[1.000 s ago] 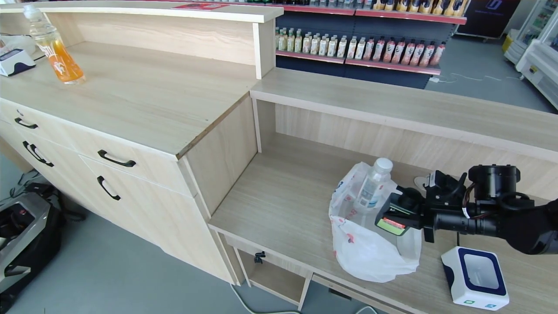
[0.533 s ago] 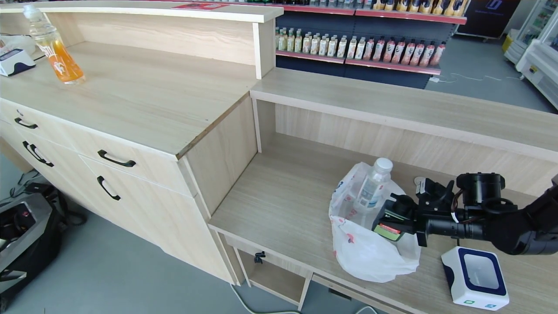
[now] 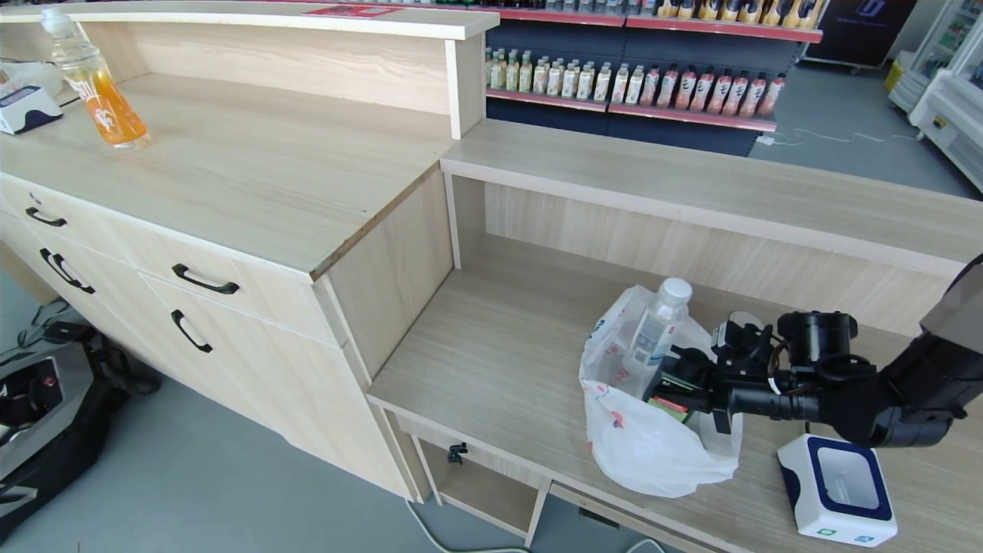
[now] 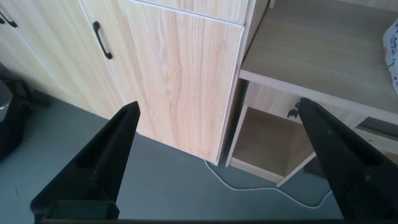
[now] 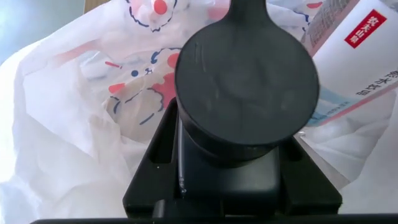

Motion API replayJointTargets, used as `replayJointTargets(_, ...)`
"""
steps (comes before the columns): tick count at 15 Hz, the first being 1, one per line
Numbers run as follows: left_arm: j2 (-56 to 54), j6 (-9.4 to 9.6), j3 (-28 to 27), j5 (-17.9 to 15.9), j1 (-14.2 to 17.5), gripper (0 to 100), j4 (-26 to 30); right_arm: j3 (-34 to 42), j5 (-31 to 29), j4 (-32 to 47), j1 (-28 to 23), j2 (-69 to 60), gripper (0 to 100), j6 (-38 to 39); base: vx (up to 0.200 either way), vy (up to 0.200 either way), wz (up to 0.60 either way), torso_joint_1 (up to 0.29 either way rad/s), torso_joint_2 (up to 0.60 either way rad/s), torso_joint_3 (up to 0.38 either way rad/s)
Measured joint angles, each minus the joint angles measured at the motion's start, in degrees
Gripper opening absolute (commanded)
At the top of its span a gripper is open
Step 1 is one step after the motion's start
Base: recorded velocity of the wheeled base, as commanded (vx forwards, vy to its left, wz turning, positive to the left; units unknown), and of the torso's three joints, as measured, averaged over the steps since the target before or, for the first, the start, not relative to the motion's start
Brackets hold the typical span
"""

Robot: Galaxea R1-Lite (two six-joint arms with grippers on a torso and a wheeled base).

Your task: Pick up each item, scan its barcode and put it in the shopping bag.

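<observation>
Two items meet at the lower counter [image 3: 499, 338]: a clear bottle [image 3: 656, 322] stands cap-up inside the white shopping bag [image 3: 645, 453], and a dark item [image 3: 670, 401] with a green and red label sits clamped in the right gripper [image 3: 686, 384] at the bag's mouth, just right of the bottle. The bag slumps close to the counter's near edge, with the scanner [image 3: 837, 488] near it on the right.

The risks look to lie in the release. Let go too high or too near the rim, the dark item could fold the soft film and slide out toward the scanner. Pushed further left, it could knock the bottle over and collapse the bag. Thin plastic lies against the fingers, so a snag on the way out might drag the whole bag toward the near edge.

Nothing steadies the bag: the left gripper [image 4: 217, 104] hangs with fingers wide apart over the floor by the cabinet, well to the left. An orange drink bottle [image 3: 104, 96] waits on the far-left upper counter.
</observation>
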Motion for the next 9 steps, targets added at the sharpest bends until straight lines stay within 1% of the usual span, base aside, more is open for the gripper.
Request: replayJointTargets(9,0.0,0.0,0.0,0.0,0.0,100,0.0,-2.0,-0.1,-0.3,1.2,3.2,0,-0.3,0.0,0.0,0.0,0.0,0.0,0.0)
